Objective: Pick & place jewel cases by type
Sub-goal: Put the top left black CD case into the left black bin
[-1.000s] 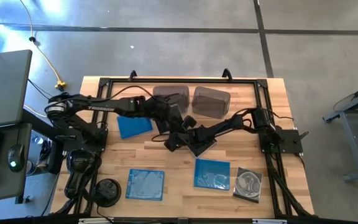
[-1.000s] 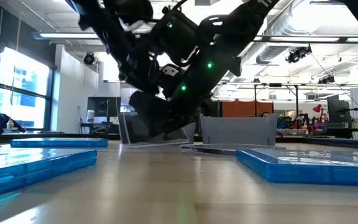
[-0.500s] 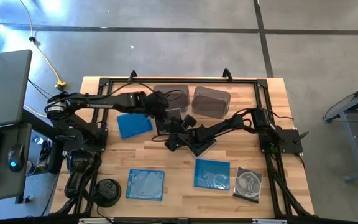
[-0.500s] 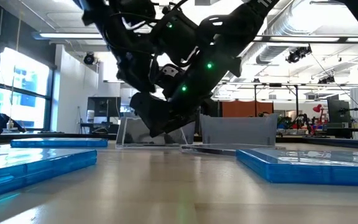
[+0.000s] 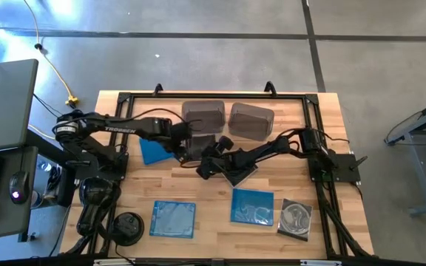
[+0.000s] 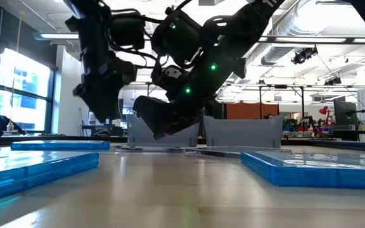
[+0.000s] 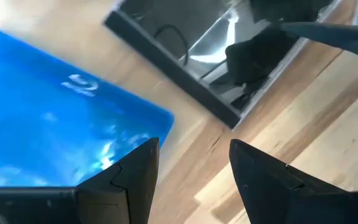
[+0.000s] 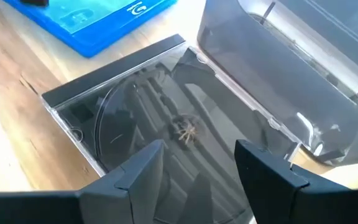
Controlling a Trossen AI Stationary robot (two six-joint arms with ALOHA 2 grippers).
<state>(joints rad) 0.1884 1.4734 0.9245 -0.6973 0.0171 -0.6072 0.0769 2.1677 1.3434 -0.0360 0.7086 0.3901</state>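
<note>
A dark jewel case (image 5: 204,142) (image 8: 142,118) lies flat on the wood in front of the left smoky bin (image 5: 203,114). A blue jewel case (image 5: 156,150) (image 7: 42,112) lies flat to its left. My left gripper (image 7: 194,146) (image 5: 186,148) hangs open, pointing steeply down over the bare wood between these two cases. My right gripper (image 8: 199,146) (image 5: 203,167) is open and slants down over the dark case's near edge; I see no touch. A second dark case (image 5: 241,174) lies under my right arm.
A second smoky bin (image 5: 251,120) stands at the back centre. Two more blue cases (image 5: 174,219) (image 5: 252,206) and a clear case with a silver disc (image 5: 296,219) lie along the near side. A round black object (image 5: 128,225) sits at the near left corner.
My left gripper has drawn back from over the dark case toward the table's left, sunk a little, tipped more steeply downward and rolled about its own line. Its fingers have stayed open. My right gripper has kept its place.
</note>
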